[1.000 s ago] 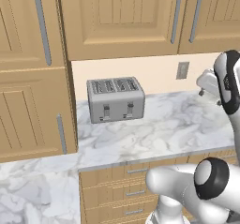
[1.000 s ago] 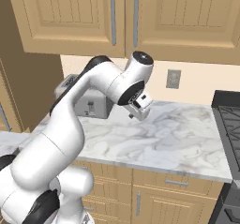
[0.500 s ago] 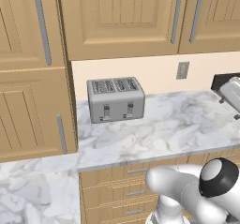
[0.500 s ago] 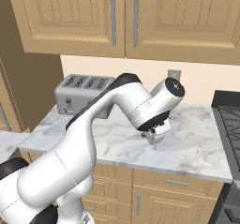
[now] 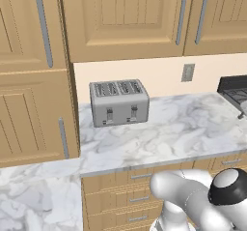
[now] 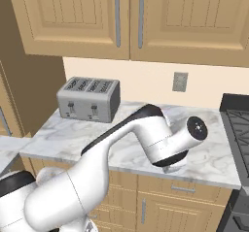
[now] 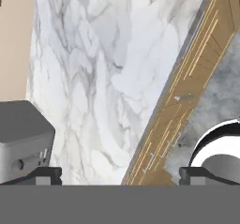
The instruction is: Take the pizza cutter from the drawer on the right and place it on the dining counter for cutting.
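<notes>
The gripper (image 7: 121, 175) is wide open: in the hand view its 2 dark finger tips (image 7: 47, 174) stand far apart at 7 and 5 o'clock, with nothing between them. Behind them lies the white-and-grey marble worktop (image 7: 108, 68), with the silver toaster (image 7: 23, 138) at 8 o'clock and the oak cabinet fronts (image 7: 197, 63) as a slanted band toward 3 o'clock. Silver bar handles show on this band.

In the right base view the white arm (image 6: 146, 139) bends low over the front edge of the worktop at 4 o'clock; the hand itself is hidden behind the wrist.

In the left base view the toaster, with 4 slots, stands at the centre against the wall, a grey outlet (image 5: 188, 72) is at 2 o'clock and a dark stove (image 5: 234, 90) at 3 o'clock. Narrow drawers (image 5: 140, 196) with silver handles are all closed at 6 o'clock.

Where the pizza cutter lies, and how it looks, I cannot tell.
</notes>
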Motion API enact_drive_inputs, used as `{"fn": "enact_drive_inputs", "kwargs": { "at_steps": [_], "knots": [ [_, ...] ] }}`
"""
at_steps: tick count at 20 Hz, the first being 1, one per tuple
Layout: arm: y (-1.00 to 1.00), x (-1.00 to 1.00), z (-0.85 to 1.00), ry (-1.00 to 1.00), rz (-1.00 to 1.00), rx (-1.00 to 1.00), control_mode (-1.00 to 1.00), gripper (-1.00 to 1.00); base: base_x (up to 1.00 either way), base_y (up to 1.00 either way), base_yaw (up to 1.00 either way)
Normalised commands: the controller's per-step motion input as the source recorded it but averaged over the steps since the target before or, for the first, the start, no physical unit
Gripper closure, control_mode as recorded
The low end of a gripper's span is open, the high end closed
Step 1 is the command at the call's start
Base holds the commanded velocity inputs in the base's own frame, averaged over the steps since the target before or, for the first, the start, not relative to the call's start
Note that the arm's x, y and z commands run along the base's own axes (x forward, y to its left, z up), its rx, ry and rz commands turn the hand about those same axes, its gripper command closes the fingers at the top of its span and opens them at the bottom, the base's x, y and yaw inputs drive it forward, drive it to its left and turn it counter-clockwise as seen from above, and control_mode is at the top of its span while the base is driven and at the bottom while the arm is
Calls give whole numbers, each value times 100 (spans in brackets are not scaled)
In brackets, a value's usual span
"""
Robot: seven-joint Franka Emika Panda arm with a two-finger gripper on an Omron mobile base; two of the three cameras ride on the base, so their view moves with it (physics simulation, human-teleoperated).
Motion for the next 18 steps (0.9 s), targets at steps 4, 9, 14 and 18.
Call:
{"fn": "enact_drive_inputs", "kwargs": {
  "at_steps": [4,9,14,18],
  "knots": [
    [-71,-6,-77,-7,-4,9,-100,-100,0,0,0],
    [-75,-42,-69,-13,0,14,-100,-100,0,0,0],
    [-40,-39,-62,-18,0,16,-100,-100,0,0,0],
    [-7,0,-51,-18,-1,12,-100,-100,0,0,0]
  ]
}}
